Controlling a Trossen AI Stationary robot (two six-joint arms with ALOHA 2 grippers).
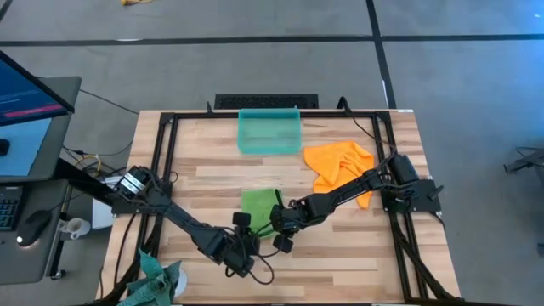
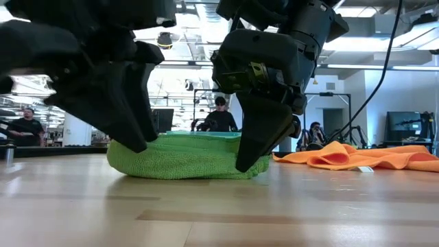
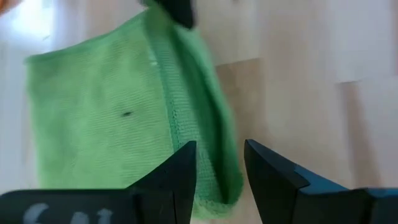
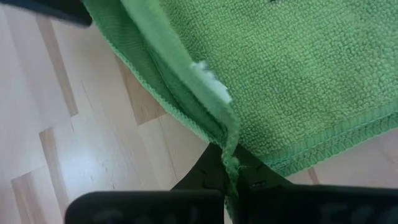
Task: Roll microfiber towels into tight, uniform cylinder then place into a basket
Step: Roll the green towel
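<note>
1. Lime green towel (image 1: 257, 206): lies folded flat, not yet rolled, near the middle of the worktop (image 1: 357, 255), nearer than the basket (image 1: 269, 131). Its right near edge is lifted into a thin ridge; if that ridge slips free, the roll would start loose or skewed.
2. Right gripper (image 4: 231, 167): clenched on the towel's hem, at the towel's near right corner. Only a narrow strip of cloth sits between the fingers, so a quick pull could strip the hem out or drag the whole towel across the wood instead of turning it over.
3. Left gripper (image 3: 219, 163): released, fingers apart and grasping nothing, poised just beside the same near edge. The two grippers stand close together; a move by either risks a knock between them, or a pinch of cloth already held by the other.
4. Orange towel (image 1: 340, 166): crumpled at the right side, partly under the right arm. A sweep of that arm could drag it further out of shape.
5. Basket: at the far edge, well apart from the green towel and seemingly empty. A loosely wound cylinder may unroll during the carry there.
6. Teal cloth (image 1: 157, 276): at the near left corner, clear of the work.
</note>
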